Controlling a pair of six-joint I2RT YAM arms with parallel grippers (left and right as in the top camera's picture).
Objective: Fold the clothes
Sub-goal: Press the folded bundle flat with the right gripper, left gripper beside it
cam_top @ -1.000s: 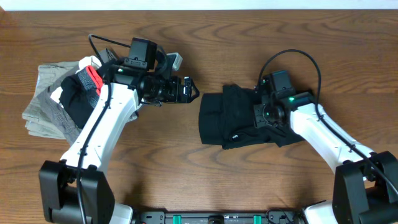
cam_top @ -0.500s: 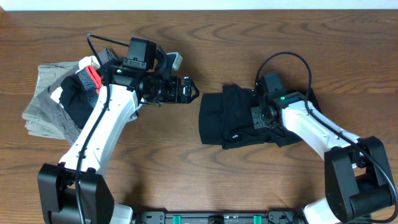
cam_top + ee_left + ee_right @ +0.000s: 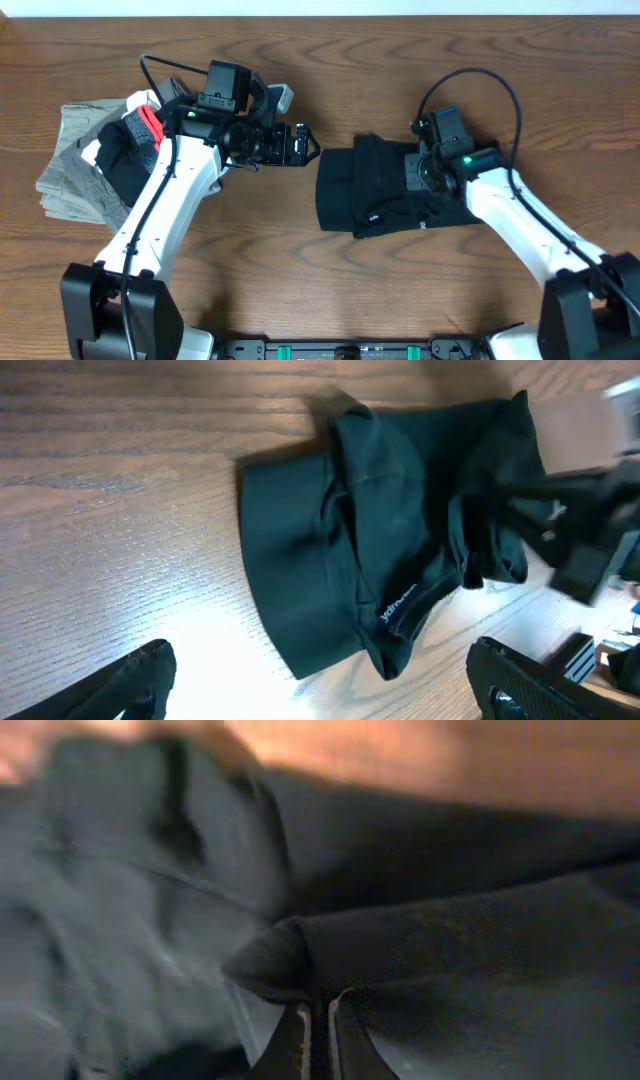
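Observation:
The clothes, a black T-shirt [image 3: 350, 195], lie bunched right of the table's middle, with a small white logo print [image 3: 373, 213] near the front edge. In the left wrist view the T-shirt [image 3: 330, 550] fills the centre, with white lettering on its collar. My right gripper [image 3: 410, 182] reaches in from the right over the shirt. In the right wrist view the gripper [image 3: 318, 1015] is shut, its tips pinching a raised fold of the shirt [image 3: 450, 920]. My left gripper [image 3: 308, 146] hovers open just left of the shirt. Its wide-apart fingers [image 3: 130, 680] hold nothing.
A pile of gray and white folded garments [image 3: 70, 175] lies at the left edge. On it sits a smaller black piece [image 3: 122, 165] with a red patch [image 3: 149, 125]. The left arm's base stands at the front left and the right arm's at the front right.
My right gripper has shut on a fold of the T-shirt. The arm shifted slightly and the shirt's left edge moved a little left. The left arm has not moved.

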